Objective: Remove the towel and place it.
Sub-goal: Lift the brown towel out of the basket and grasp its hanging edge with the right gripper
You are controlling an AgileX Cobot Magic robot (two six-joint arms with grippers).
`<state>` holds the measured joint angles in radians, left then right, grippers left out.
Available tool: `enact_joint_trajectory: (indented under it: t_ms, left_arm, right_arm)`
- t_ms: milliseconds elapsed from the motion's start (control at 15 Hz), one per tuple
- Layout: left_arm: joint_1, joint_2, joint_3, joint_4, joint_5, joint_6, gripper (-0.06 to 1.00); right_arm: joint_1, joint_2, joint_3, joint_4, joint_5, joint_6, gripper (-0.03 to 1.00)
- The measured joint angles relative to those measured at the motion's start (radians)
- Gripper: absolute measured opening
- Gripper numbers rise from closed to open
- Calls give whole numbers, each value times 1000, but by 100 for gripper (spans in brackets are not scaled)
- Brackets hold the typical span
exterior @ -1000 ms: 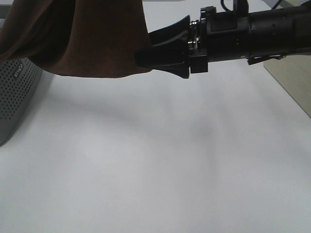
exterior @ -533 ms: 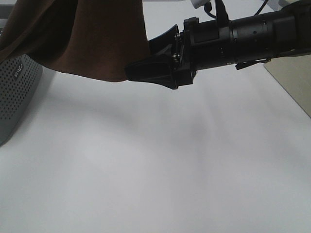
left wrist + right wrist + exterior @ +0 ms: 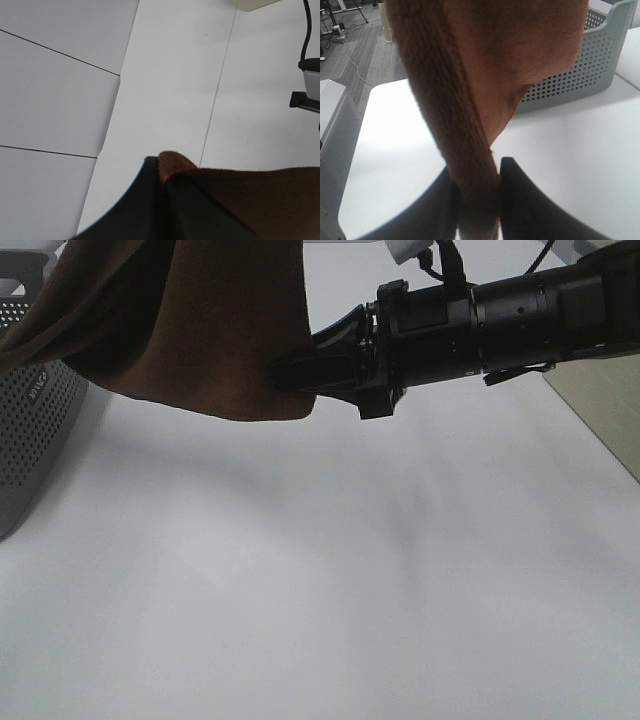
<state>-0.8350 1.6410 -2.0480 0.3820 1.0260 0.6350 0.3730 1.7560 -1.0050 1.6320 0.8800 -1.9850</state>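
Observation:
The dark brown towel (image 3: 200, 320) hangs in the air at the upper left of the exterior view, above the white table (image 3: 300, 570). My right gripper (image 3: 290, 375) reaches in from the right and is closing on the towel's right edge. In the right wrist view the towel (image 3: 520, 40) runs as a folded strip between the two black fingers (image 3: 520, 200) of the right gripper (image 3: 476, 172). In the left wrist view my left gripper (image 3: 161, 170) is shut on a bunched corner of the towel (image 3: 260, 195). The left gripper is outside the exterior view. No white tag shows.
A grey perforated basket (image 3: 30, 410) stands at the table's left edge under the towel; it also shows in the right wrist view (image 3: 580, 65). A beige surface (image 3: 600, 410) lies beyond the table's right edge. A cable and black fitting (image 3: 306, 75) show in the left wrist view.
My right gripper moved left with its jaws open onto the towel's right edge, and is now closing on it. The towel's lower edge has shifted slightly.

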Motion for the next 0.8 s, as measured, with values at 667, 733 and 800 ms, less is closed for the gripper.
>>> enact_joint_trajectory:
  t_ms: [667, 733, 800]
  left_arm:
    - [0, 5, 0, -14, 2, -37, 0]
    - [0, 5, 0, -14, 2, -37, 0]
    - [0, 5, 0, -14, -1, -40, 0]
  right_arm:
    - [-1, -21, -14, -160, -59, 472, 1]
    - [-1, -46, -33, -227, -66, 589, 1]
    - [-1, -85, -89, -379, -76, 829, 1]
